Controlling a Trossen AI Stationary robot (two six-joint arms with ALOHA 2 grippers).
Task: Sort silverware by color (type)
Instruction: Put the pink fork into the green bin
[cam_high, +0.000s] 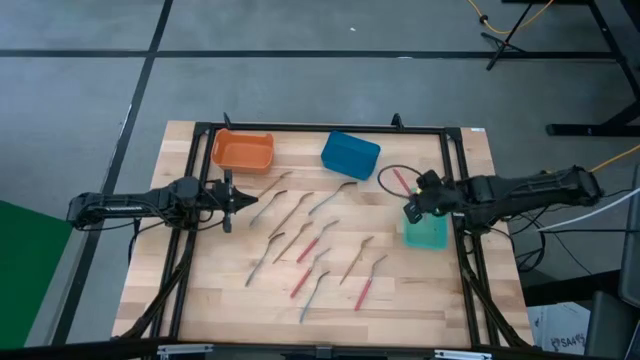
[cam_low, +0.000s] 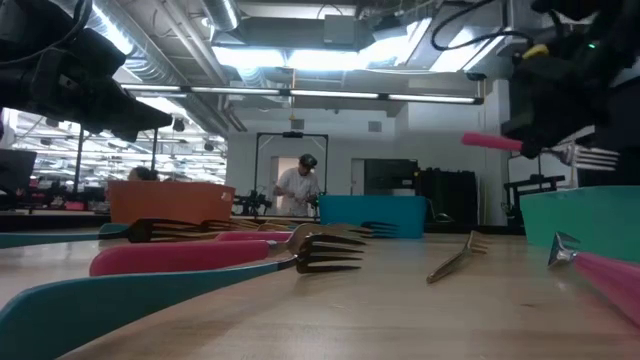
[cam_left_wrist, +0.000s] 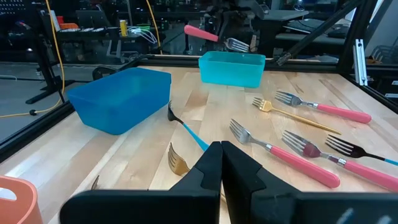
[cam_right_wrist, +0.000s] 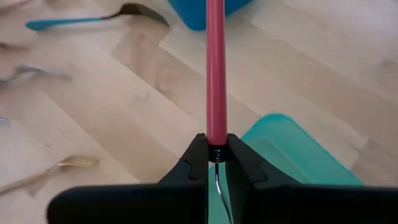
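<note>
Gripping 1 slim pink-handled metal fork (cam_right_wrist: 216, 68), right gripper (cam_right_wrist: 215, 163) hovers above teal rectangular bin (cam_right_wrist: 298, 155).

The desk (cam_high: 420, 290) is pale wood in smooth planks. Some forks (cam_left_wrist: 298, 149) have shiny metal tines and matt pink plastic handles. The bins (cam_left_wrist: 118, 99) look smooth plastic.

Both pincers (cam_high: 232, 200) (cam_high: 412, 208) closed, arms extended.
</note>
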